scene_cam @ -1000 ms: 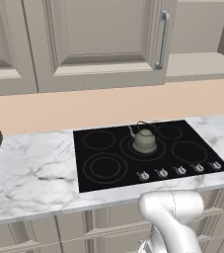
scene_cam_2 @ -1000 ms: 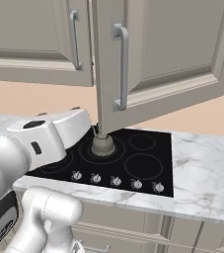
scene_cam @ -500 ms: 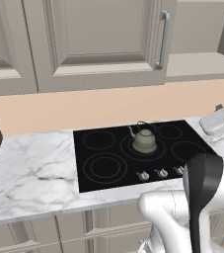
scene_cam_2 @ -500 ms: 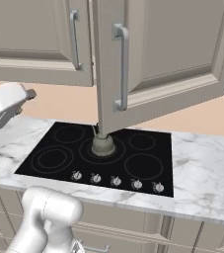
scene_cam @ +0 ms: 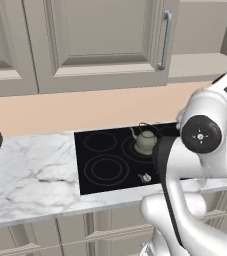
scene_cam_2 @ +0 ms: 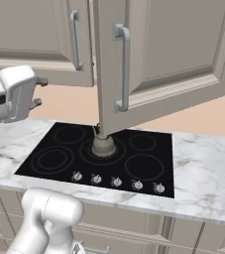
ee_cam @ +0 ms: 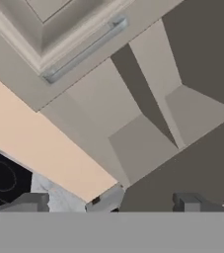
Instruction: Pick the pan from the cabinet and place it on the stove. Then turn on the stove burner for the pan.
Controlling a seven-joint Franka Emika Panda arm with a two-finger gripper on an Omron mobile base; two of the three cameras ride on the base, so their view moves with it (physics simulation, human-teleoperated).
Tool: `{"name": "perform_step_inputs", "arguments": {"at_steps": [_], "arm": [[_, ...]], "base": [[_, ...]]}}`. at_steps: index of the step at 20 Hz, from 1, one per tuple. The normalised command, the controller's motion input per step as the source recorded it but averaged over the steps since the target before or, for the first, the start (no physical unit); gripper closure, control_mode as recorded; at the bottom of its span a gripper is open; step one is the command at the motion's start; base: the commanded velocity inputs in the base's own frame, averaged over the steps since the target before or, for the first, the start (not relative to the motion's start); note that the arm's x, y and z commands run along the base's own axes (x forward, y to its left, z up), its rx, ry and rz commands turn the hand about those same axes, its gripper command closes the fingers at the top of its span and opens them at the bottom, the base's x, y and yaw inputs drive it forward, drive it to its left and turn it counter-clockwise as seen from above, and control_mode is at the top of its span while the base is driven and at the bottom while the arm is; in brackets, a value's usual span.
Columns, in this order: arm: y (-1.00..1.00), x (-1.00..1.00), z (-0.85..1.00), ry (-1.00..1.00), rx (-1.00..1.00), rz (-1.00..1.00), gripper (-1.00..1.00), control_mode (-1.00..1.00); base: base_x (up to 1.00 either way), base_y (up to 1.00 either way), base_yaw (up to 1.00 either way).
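From the left base view, I am raising my white arm at the right of the picture, in front of the stove [scene_cam: 115, 162]. A grey-green kettle [scene_cam: 145, 142] is sitting on the centre ring of the black glass. Above it, the cabinet [scene_cam: 105, 40] is standing with one door swung open, its bar handle [scene_cam: 164, 40] at the door's edge, so that I can get at the shelf inside.

From the right base view, the open cabinet door [scene_cam_2: 158, 54] is hanging out over the cooktop and is hiding the top of the kettle. A row of silver knobs [scene_cam_2: 116, 182] is lining the front edge of the stove. My hand is showing at the left edge, lifted above the marble counter [scene_cam_2: 208, 168].

From the hand view, I am looking up into the cabinet, at bare beige shelf panels [ee_cam: 143, 143] and shadowed walls. My pincer [ee_cam: 111, 202] is pointing toward that opening, its two dark tips set well apart, holding nothing. The pan is not visible to me on the shelf parts shown; I judge it is lying deeper in or off to one side.
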Motion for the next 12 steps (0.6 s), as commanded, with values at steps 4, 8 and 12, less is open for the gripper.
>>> {"name": "perform_step_inputs", "arguments": {"at_steps": [4, 8, 12], "arm": [[-0.37, 0.66, -0.13, 0.08, -0.04, -0.04, -1.00, -1.00], [-0.42, 0.61, -0.07, 0.09, -0.02, -0.04, -1.00, -1.00], [-0.51, 0.53, -0.02, 0.10, -0.01, -0.06, -1.00, -1.00]], "base": [[0.00, 0.00, 0.00], [0.00, 0.00, 0.00], [0.00, 0.00, 0.00]]}}
